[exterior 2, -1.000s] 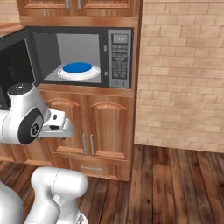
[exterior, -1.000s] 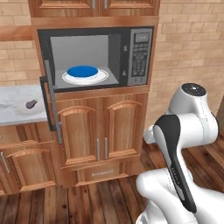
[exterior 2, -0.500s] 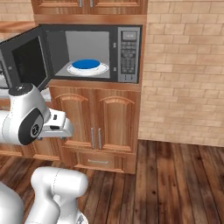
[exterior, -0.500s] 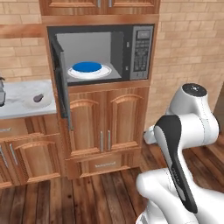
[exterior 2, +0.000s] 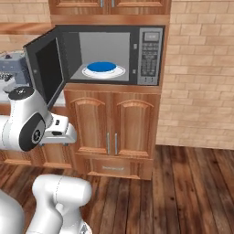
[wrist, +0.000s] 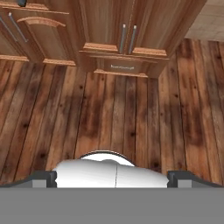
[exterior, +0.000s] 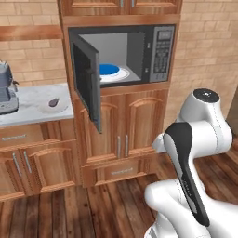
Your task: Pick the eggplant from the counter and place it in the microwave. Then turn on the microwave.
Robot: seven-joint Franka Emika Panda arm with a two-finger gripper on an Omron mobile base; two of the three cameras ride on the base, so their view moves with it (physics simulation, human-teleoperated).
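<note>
Jaws: spread wide apart and holding nothing; in the hand view the two dark finger tips [wrist: 43, 178] sit far out at the bottom corners, looking straight down at the floor.
Floor: dark wooden planks [wrist: 113, 118] fill the space below the hand, running up to the foot of the cabinets.
Cabinets: brown wooden doors with slim metal handles [exterior: 122, 139], standing right under the microwave; a drawer front sits below them.
Arm: white, folded up tight in front of the cabinets [exterior: 197, 139], low in the left base view's right side and at the left of the right base view.
Microwave: grey, built in above the cabinets [exterior 2: 151, 50], button panel on its right, and the dark glass door [exterior: 88, 83] swung wide open to the left.
Inside the microwave: a white plate with a blue centre [exterior 2: 103, 69] lies on the floor of the chamber.
Eggplant: over on the desk, small and dark [exterior: 54, 102], well to the left of the open door and well apart from the arm.
Desk: white-grey marbled top [exterior: 28, 109] over wooden cabinets.
Coffee machine: grey, at the left base view's far left edge [exterior: 5, 90], near the eggplant but not touching.
</note>
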